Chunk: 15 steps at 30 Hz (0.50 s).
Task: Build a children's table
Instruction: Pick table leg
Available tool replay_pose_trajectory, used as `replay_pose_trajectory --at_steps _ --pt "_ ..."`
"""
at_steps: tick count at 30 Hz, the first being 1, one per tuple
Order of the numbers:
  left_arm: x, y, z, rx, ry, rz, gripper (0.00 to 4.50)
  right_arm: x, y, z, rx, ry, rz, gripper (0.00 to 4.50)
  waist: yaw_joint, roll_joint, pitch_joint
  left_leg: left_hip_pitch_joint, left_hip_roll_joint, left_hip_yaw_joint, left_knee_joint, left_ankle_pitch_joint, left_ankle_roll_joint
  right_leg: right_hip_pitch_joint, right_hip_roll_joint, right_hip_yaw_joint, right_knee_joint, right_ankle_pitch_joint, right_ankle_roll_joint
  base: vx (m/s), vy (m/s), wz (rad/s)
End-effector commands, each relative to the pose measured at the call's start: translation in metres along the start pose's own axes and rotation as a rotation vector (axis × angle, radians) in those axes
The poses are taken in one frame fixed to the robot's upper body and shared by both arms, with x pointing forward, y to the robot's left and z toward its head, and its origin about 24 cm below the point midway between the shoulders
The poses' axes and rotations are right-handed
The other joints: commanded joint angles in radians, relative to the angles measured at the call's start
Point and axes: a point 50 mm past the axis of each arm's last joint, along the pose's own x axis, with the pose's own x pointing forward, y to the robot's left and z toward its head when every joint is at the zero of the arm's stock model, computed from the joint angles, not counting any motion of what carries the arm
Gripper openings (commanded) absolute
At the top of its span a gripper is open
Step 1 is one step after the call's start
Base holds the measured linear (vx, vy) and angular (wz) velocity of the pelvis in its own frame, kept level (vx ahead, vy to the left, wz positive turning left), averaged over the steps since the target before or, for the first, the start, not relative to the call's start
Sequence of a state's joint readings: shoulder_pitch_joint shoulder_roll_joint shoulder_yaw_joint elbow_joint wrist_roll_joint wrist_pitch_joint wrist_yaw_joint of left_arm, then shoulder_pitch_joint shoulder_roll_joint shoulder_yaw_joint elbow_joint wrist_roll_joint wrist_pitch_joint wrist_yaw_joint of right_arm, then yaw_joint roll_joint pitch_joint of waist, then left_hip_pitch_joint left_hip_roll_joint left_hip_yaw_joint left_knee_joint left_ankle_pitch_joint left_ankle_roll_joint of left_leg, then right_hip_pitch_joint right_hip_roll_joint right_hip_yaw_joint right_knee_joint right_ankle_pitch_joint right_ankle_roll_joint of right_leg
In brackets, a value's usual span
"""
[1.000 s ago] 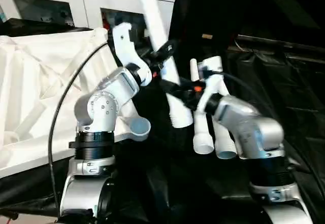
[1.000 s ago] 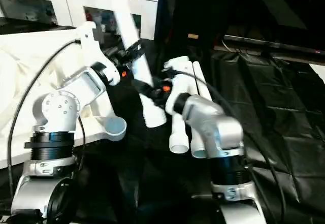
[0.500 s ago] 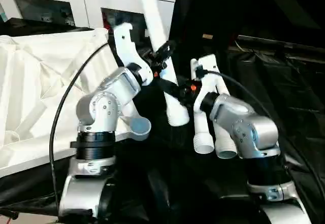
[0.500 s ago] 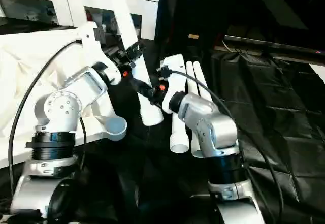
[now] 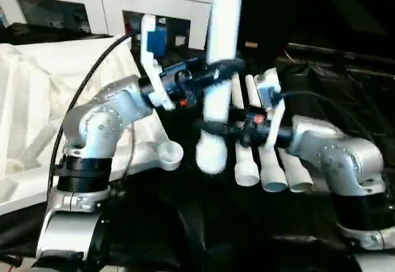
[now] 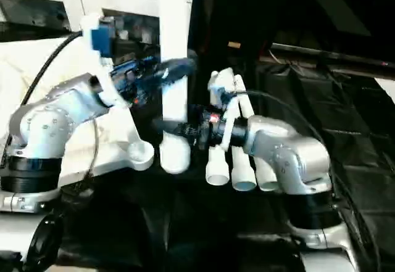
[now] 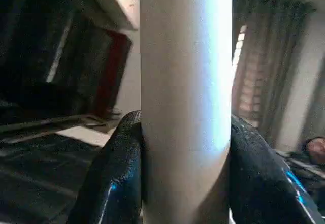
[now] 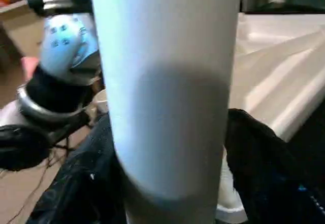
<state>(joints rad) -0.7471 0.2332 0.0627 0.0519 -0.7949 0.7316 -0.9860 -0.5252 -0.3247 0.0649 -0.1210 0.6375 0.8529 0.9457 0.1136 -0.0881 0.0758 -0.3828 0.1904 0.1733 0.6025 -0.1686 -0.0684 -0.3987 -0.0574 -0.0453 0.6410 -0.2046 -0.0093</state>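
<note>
**Upright leg, socket off to the left**

A black sheet [image 5: 345, 93] covers the work surface, with a white glass-door cabinet [image 5: 80, 7] along the back wall. On the sheet the white tabletop [image 5: 37, 99] lies underside up on the robot's left, ribs showing, and one round corner socket [image 5: 168, 155] sits at its near corner.

One white leg [image 5: 219, 68] stands almost upright in the middle of the scene, its long axis running top to bottom and its open lower end [image 5: 211, 153] hanging just right of that socket. The left gripper [image 5: 207, 74] is clamped on it about halfway up; in the left wrist view its black fingers [image 7: 114, 178] press both sides of the tube. The right gripper [image 5: 216, 127] reaches in from the other side lower down, near the open end. Its fingers [image 8: 259, 168] flank the tube in the right wrist view, but whether they pinch it or merely bracket it I cannot tell.

Three more legs [image 5: 271, 167] lie side by side on the sheet, under the right arm.

The next move likely turns on one offset: the leg's lower end is beside the socket, not over it, so it has to shift left and come down. The left arm is nearer the socket and has the firmer hold.
</note>
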Motion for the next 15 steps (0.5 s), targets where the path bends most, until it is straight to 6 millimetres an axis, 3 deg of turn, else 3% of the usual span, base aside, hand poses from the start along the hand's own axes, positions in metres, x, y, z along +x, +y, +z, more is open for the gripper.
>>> replay_pose_trajectory --at_steps 1,4,6,12,13,15 --pt "0.010 -0.011 0.007 -0.004 -0.025 -0.121 1.84 -0.003 0.002 -0.005 0.007 0.047 0.001 2.61 0.003 0.016 -0.075 0.024 0.037 -0.007 -0.071 -0.164 -0.049 0.053 -0.080 0.045 -0.079 -0.152 -0.179 0.000 0.000 0.00" --pt "0.011 -0.013 0.009 -0.017 -0.035 -0.154 1.84 -0.003 0.004 -0.006 0.014 0.063 0.015 2.58 0.004 0.015 -0.076 0.023 0.038 -0.008 -0.070 -0.165 -0.051 0.052 -0.080 0.045 -0.079 -0.165 -0.170 0.000 0.000 0.00" --pt "0.010 -0.012 0.008 -0.020 -0.034 -0.161 1.84 -0.003 0.005 -0.007 0.017 0.068 0.023 2.26 0.004 0.015 -0.077 0.023 0.038 -0.008 -0.070 -0.157 -0.050 0.050 -0.079 0.045 -0.080 -0.160 -0.168 0.000 0.000 0.00" --pt "0.007 -0.012 0.008 -0.036 -0.036 -0.171 1.84 -0.003 0.005 -0.007 0.014 0.072 0.028 1.95 0.005 0.011 -0.080 0.020 0.037 -0.008 -0.068 -0.128 -0.045 0.053 -0.077 0.044 -0.073 -0.115 -0.170 0.000 0.000 0.00" --pt "0.007 -0.010 0.008 -0.038 -0.039 -0.151 2.40 -0.002 0.004 -0.007 0.011 0.062 0.018 1.94 0.004 0.011 -0.080 0.019 0.037 -0.008 -0.068 -0.123 -0.044 0.053 -0.078 0.044 -0.072 -0.107 -0.172 0.000 0.000 0.00" --pt "0.008 0.000 0.005 0.001 -0.029 -0.029 2.54 0.002 -0.001 -0.004 0.000 0.030 -0.039 1.93 0.003 0.011 -0.080 0.019 0.036 -0.008 -0.067 -0.129 -0.046 0.053 -0.079 0.044 -0.073 -0.110 -0.175 0.000 0.000 0.00"
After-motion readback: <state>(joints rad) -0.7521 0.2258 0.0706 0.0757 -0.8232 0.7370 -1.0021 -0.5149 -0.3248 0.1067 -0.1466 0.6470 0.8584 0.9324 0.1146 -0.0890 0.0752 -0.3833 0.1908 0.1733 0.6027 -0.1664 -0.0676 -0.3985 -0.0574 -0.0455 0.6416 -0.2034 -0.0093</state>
